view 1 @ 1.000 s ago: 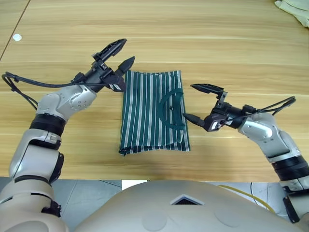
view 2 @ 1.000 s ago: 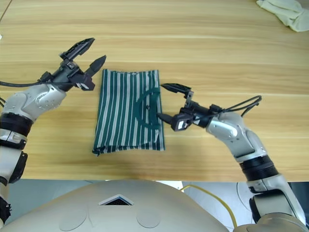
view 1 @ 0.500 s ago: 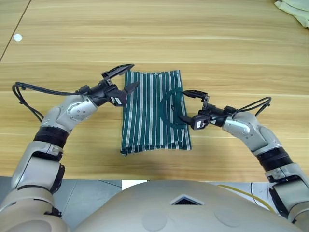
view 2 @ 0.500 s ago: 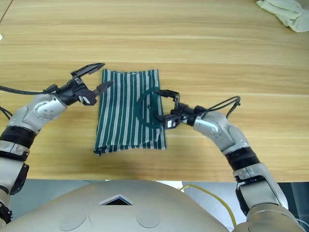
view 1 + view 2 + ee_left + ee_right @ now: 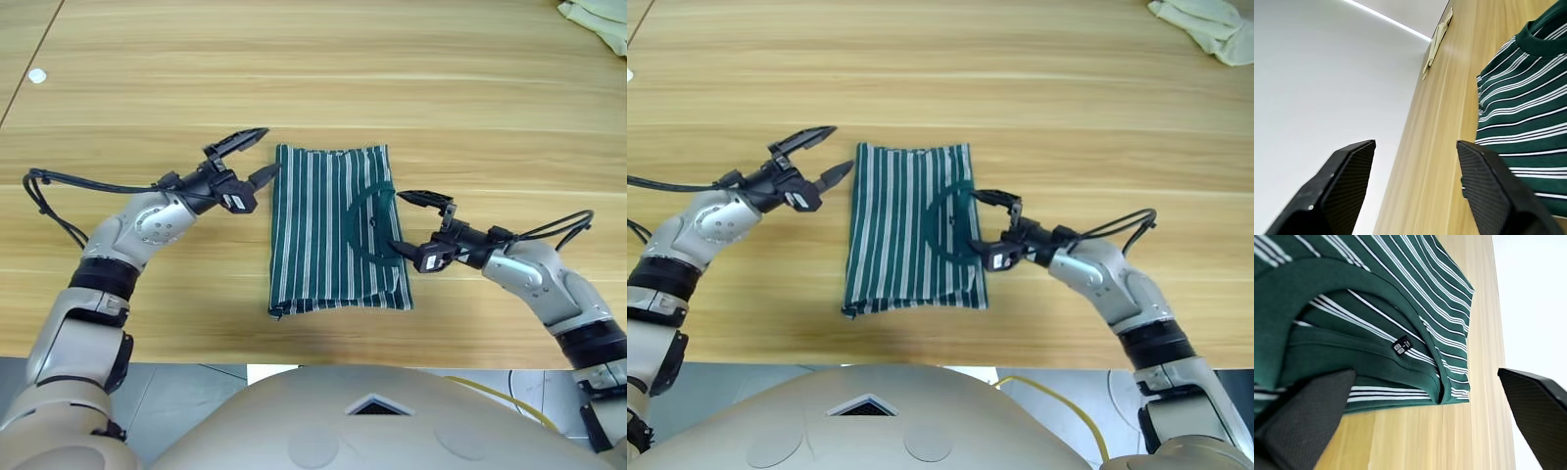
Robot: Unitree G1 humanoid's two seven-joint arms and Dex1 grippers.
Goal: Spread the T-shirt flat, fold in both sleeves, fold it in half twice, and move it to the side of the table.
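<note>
The folded striped T-shirt [image 5: 338, 230] lies flat on the tabletop [image 5: 392, 78] toward 6 o'clock. The left tool [image 5: 266, 150] gapes empty off its 10 o'clock corner, the right tool [image 5: 400, 220] likewise at its 3 o'clock edge.

The T-shirt [image 5: 328, 230] is showing dark green with narrow white stripes, its neckband plain green. The worktop [image 5: 392, 78] is showing pale wood grain. The left tool [image 5: 266, 152] and right tool [image 5: 399, 219] are looking black, and the cloth [image 5: 596, 20] at the upper right is looking cream.
</note>
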